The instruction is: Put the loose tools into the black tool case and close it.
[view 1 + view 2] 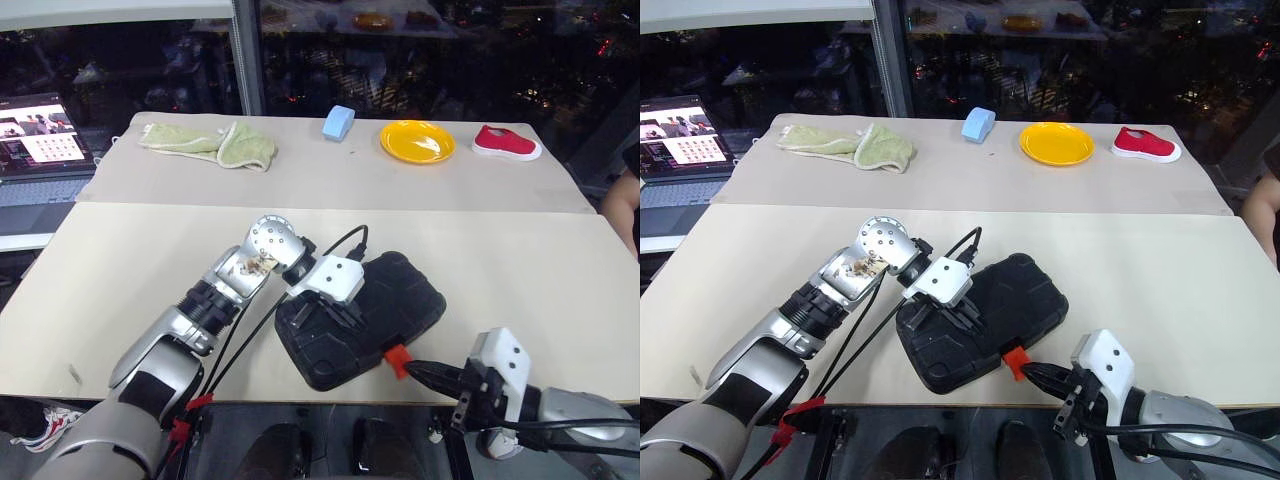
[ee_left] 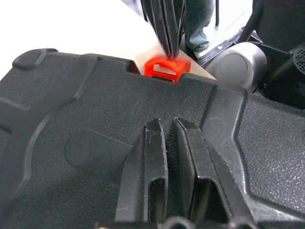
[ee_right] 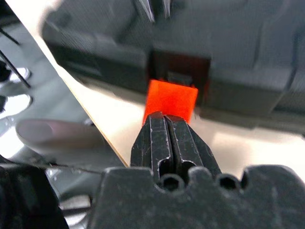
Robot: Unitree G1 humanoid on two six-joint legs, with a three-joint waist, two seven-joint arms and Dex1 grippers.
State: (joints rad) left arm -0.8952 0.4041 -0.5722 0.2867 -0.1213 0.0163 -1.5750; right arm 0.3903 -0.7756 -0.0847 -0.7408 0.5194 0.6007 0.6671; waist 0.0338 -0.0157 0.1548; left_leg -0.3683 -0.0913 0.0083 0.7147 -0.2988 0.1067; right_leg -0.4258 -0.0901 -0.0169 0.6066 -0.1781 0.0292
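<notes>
A: Where is the black tool case [image 1: 372, 315]?

B: Lid down, flat on the near table [image 1: 520, 290], close to its front edge. Orange latch [image 1: 397, 360] sticks out of the case's side toward that edge.

A: Left gripper [image 1: 322, 312]?

B: Resting on the case lid, near the middle. Fingers nearly together, nothing between them.

A: Right gripper [image 1: 416, 367]?

B: Just off the case's latch side. Fingers pressed fully together, tips right against the latch, gripping nothing.
</notes>
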